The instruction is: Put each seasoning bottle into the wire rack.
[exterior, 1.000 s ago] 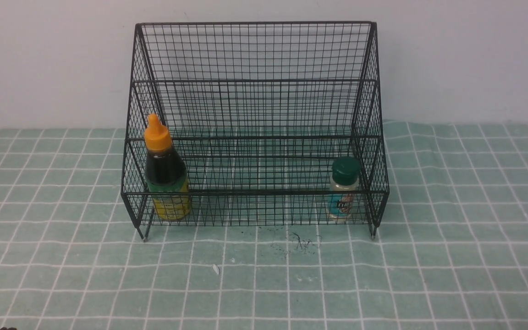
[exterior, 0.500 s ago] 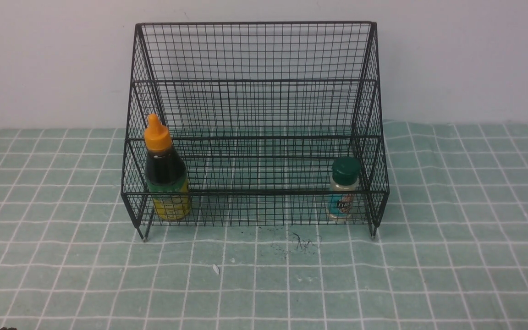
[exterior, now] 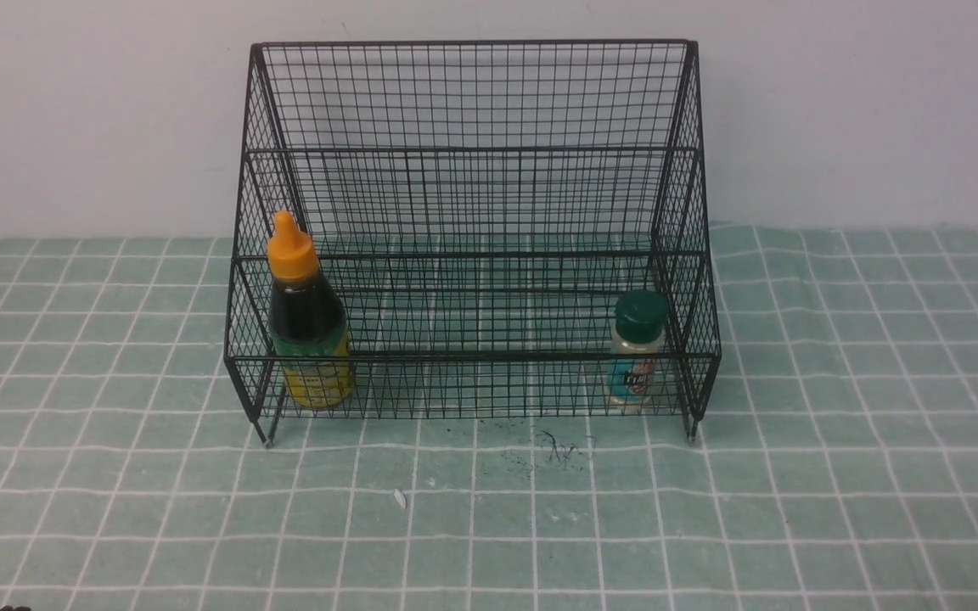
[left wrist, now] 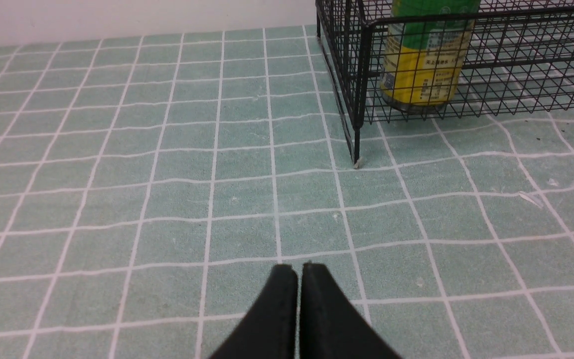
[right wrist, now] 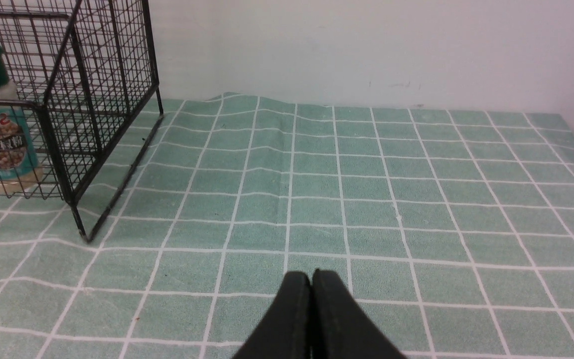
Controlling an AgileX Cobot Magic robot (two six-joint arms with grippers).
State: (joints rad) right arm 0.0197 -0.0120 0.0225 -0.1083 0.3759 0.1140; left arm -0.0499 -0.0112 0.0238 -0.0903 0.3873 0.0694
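Green checked tablecloth (exterior: 837, 475) looks unchanged from a second ago: soy sauce bottle (exterior: 309, 331) and shaker (exterior: 637, 361) sit in the wire rack's (exterior: 472, 153) front corners, left gripper (left wrist: 298, 271) and right gripper (right wrist: 311, 279) clenched empty, so basically done.

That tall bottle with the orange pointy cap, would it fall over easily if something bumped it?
Probably fairly easily: the bottle is tall and tapers to a narrow cap. The dark liquid reaching up near the cap suggests it is heavy for its size. Standing in the corner of the wire rack, the mesh would likely catch it.
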